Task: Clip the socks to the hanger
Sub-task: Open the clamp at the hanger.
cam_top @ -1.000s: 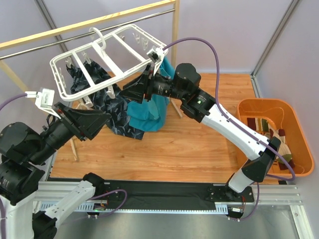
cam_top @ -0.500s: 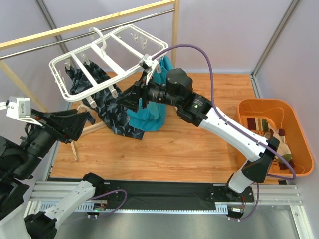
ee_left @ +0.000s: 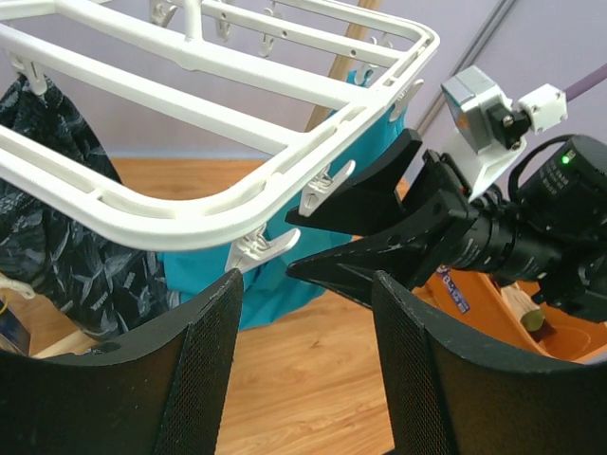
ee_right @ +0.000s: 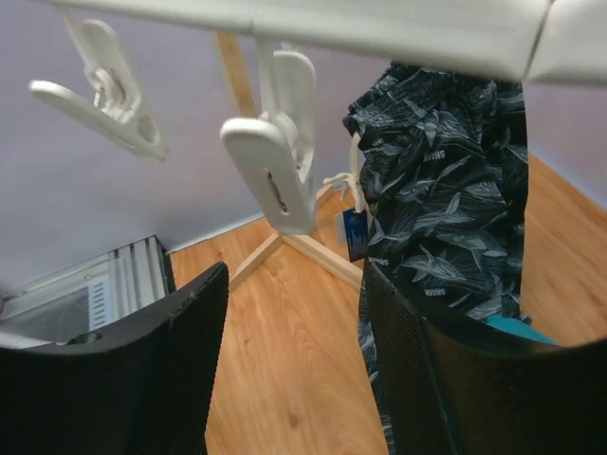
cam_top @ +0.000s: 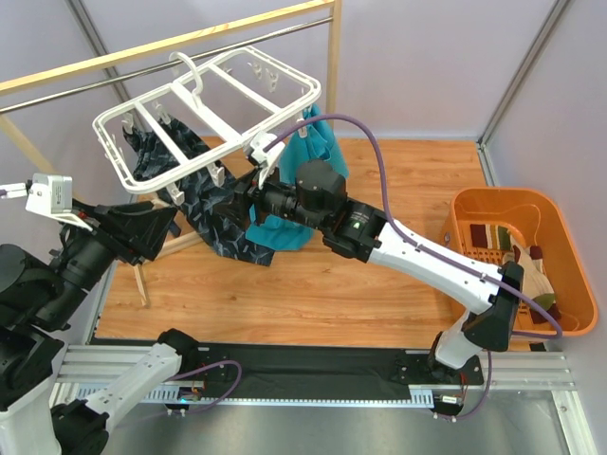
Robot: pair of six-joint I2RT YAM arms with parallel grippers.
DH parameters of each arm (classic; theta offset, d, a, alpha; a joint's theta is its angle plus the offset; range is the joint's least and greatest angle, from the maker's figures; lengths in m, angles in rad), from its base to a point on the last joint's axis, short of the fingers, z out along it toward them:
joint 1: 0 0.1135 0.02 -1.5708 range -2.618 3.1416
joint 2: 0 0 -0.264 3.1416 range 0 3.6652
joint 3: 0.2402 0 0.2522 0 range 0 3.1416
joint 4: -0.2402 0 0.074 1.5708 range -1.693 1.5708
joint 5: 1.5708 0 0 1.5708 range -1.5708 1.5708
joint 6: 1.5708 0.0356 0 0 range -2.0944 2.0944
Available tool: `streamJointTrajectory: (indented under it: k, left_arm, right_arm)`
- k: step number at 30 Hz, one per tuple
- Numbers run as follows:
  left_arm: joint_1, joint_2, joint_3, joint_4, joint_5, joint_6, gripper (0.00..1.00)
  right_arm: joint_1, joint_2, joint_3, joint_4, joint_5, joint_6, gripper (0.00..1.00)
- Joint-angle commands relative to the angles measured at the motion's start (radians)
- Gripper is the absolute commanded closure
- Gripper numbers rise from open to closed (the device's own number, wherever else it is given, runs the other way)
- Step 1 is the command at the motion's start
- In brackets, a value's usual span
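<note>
The white hanger [cam_top: 204, 109] hangs tilted from the rail, with small clips under its bars. The socks [cam_top: 500, 238] lie in the orange basket [cam_top: 569, 227] at the far right, well away from both grippers. My left gripper [cam_top: 174, 218] is open and empty, below the hanger's near left corner. In the left wrist view its jaws [ee_left: 305, 280] stand apart under the hanger [ee_left: 218, 95] and a dangling clip [ee_left: 261, 248]. My right gripper [cam_top: 232, 194] is open and empty under the front bar. In the right wrist view a clip [ee_right: 280, 161] hangs just above its jaws [ee_right: 294, 275].
A dark navy patterned cloth [cam_top: 213, 213] and a teal cloth [cam_top: 299, 204] hang from the hanger's underside. The wooden rack with its metal rail [cam_top: 161, 52] stands behind, and one of its legs [ee_right: 322, 251] crosses the floor by the left gripper.
The right arm has moved lower and its jaws have widened. The left arm drew back to the left, away from the hanger.
</note>
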Motion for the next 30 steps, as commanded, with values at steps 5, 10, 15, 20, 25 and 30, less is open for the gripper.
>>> streamJointTrajectory:
  k: [5, 10, 15, 20, 25, 30]
  left_arm:
    - [-0.001, 0.016, -0.009, 0.040, 0.024, 0.013, 0.36]
    - [-0.001, 0.010, -0.017, 0.041, 0.024, 0.014, 0.36]
    - [-0.001, 0.010, -0.015, 0.043, 0.024, 0.017, 0.36]
    - [-0.001, 0.012, -0.014, 0.045, 0.024, 0.016, 0.36]
    - [-0.001, 0.009, -0.018, 0.045, 0.024, 0.014, 0.36]
    - [-0.001, 0.007, -0.020, 0.046, 0.024, 0.017, 0.36]
  right_arm:
    - [0.024, -0.069, -0.097, 0.254, 0.183, -0.061, 0.43]
    - [0.027, -0.077, -0.111, 0.304, 0.169, -0.063, 0.44]
    - [0.038, -0.083, -0.116, 0.326, 0.180, -0.072, 0.44]
    - [0.040, -0.065, -0.096, 0.324, 0.194, -0.071, 0.44]
    - [0.052, -0.052, -0.096, 0.326, 0.192, -0.074, 0.44]
    - [0.058, -0.035, -0.084, 0.324, 0.172, -0.074, 0.43]
